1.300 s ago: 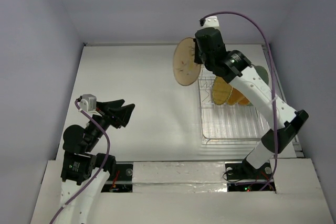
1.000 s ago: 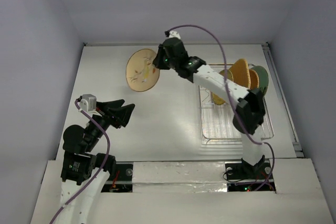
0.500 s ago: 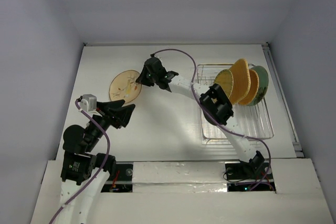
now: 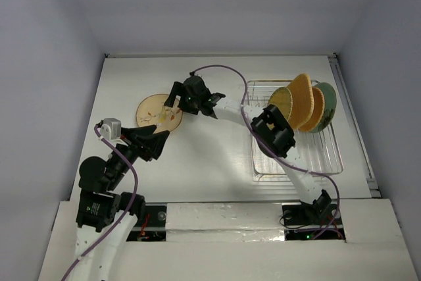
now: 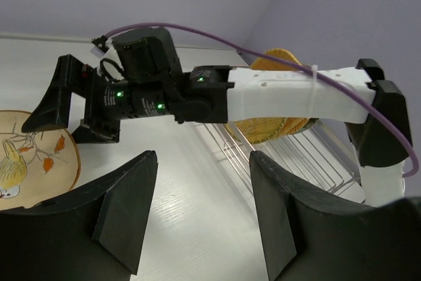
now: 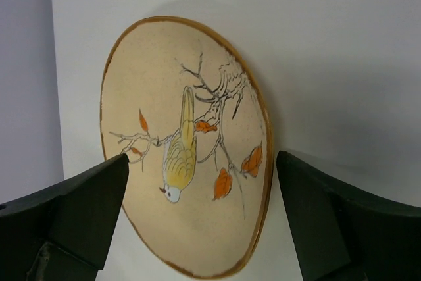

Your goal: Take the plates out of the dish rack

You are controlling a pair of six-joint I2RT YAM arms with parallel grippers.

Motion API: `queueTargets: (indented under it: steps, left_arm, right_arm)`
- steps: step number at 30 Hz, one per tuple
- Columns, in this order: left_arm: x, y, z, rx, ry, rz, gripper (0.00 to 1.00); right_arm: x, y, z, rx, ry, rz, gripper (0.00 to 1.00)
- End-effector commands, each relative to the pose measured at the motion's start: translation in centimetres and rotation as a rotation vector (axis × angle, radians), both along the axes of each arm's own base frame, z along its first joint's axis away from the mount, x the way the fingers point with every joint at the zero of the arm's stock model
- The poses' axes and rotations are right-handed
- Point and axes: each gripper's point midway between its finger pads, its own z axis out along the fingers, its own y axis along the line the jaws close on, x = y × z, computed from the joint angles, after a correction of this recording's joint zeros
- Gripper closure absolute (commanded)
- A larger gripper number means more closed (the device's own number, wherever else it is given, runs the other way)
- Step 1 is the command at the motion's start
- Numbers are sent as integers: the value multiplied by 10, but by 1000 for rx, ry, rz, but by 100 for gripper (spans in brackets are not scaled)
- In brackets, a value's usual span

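Note:
The cream plate with a bird drawing (image 4: 155,111) (image 6: 184,149) (image 5: 26,162) lies on the white table left of centre. My right gripper (image 4: 172,101) (image 6: 202,159) hovers at its far right edge. It is open, with a finger on each side of the plate and neither touching it. The silver wire dish rack (image 4: 296,159) (image 5: 296,156) stands at the right. In its far end stand a yellow plate (image 4: 281,102), two orange woven-looking plates (image 4: 302,97) and a pale green one (image 4: 328,106). My left gripper (image 4: 161,133) (image 5: 204,156) is open and empty, just near of the cream plate.
My right arm (image 4: 263,120) stretches from its base across the rack's left edge to the plate, its purple cable (image 4: 223,69) looping above. Grey walls enclose the table on three sides. Bare table shows between the cream plate and the rack.
My right gripper carried the cream plate from above the rack leftward, lowered it onto the table, then opened and let it go. The left arm has not moved.

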Motion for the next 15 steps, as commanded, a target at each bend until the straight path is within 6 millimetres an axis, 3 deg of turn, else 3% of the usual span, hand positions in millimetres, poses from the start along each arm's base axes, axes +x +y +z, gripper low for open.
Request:
queueTargets:
  steps: [1,5,6,8,9,10,11,12,13,14,15]
  left_arm:
    - [2,-2,7,-12,-20,-9,45]
    - [4,-1,6,-10,-13,-1,45]
    - [4,-1,6,-10,-11,2,45]
    - [5,-1,5,-10,-8,5,46]
    - [5,0,5,-10,-7,7,46]
    - [6,-1,4,-9,-2,7,47]
    - [6,0,4,-8,-3,9,52]
    - [6,0,3,-7,0,9,55]
    - [7,0,4,-8,-2,12,59]
    - [7,0,3,-9,1,13,68]
    - [7,0,2,-8,4,13,73]
  right_arm:
    - [-1,-4,108,60,-189,19,0]
    - [-1,-31,143,-33,-272,-19,0]
    - [-5,-39,169,-20,-311,-25,0]
    - [-11,-55,180,-59,-352,-33,5]
    - [-19,-69,214,-49,-410,-41,23]
    - [-21,-83,207,-93,-419,-67,43]
    - [-26,-95,214,-112,-439,-81,91]
    - [-31,-109,221,-149,-471,-89,100]
    - [-39,-136,251,-164,-522,-148,100]
    - [-46,-155,230,-240,-503,-160,100]
    - [-51,-174,228,-303,-520,-183,100]
